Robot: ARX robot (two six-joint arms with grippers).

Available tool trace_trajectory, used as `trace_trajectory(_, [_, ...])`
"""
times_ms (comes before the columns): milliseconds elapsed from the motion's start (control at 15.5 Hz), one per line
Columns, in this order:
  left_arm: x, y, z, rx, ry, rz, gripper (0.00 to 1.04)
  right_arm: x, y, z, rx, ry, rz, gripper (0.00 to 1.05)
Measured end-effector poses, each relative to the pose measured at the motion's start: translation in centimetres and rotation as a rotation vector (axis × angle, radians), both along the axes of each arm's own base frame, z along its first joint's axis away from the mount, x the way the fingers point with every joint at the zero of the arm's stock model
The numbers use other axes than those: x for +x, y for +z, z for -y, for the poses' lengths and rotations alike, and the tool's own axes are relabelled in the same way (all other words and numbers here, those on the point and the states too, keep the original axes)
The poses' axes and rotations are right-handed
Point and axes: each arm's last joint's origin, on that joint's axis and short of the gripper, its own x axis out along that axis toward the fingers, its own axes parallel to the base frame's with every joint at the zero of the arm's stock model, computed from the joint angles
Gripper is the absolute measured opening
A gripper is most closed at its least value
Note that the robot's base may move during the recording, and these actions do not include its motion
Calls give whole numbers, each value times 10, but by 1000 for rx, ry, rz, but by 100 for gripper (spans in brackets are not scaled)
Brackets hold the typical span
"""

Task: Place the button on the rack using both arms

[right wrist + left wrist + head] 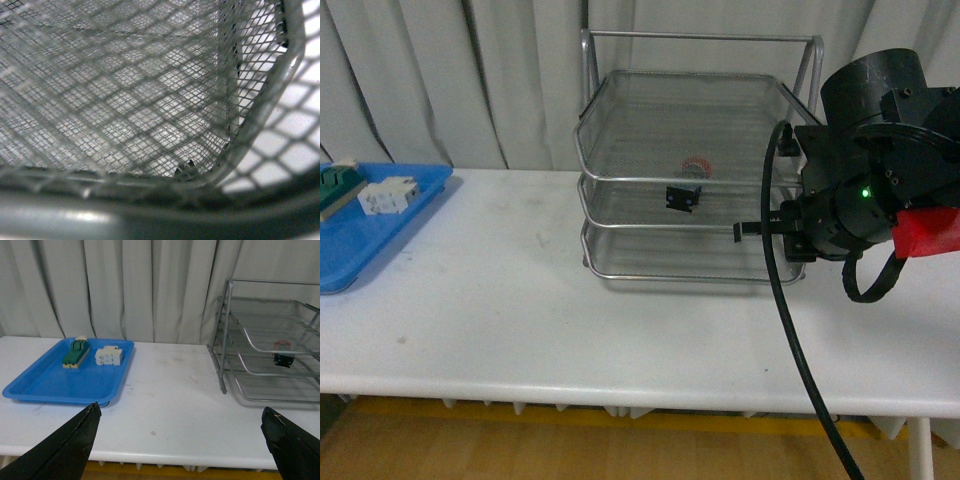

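- Tabletop point(520, 300): white, with faint scuff marks.
- Rack point(695, 180): silver three-tier wire mesh, standing towards the rear, right of centre.
- Blue tray point(365, 235): flat, at the left edge, well apart from the rack.

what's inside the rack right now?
The button sits in the rack, apparently on the middle tier, red cap showing through the mesh. The right arm covers the rack's right edge; unseen there.
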Motion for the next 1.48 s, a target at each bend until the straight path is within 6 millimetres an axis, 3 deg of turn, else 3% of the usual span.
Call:
trace_trajectory(258, [0,0,0,0,0,0,98,-35,17,5,85,32,38,2])
trace_trajectory(516, [0,0,0,0,0,0,98,-93,44,21,194,83,140,2])
trace_trajectory(644, [0,0,0,0,0,0,98,-138,69,48,253,63,245,2])
trace_trajectory(838, [0,0,0,0,0,0,98,-208,87,101,346,-43,319,2])
trace_trajectory(902, [0,0,0,0,0,0,98,-223,99,119,353,-86,391,2])
trace_trajectory(967, [0,0,0,0,0,0,98,-236,104,134,227,-121,619,2])
trace_trajectory(1096, [0,0,0,0,0,0,98,-271,89,137,84,-78,700,2])
trace_trajectory(1224, [0,0,0,0,0,0,98,-292,85,129,34,-57,768,2])
trace_trajectory(1353, [0,0,0,0,0,0,98,-300,58,117,33,-44,742,2])
trace_trajectory(1482, [0,0,0,0,0,0,98,-306,59,109,27,-45,752,2])
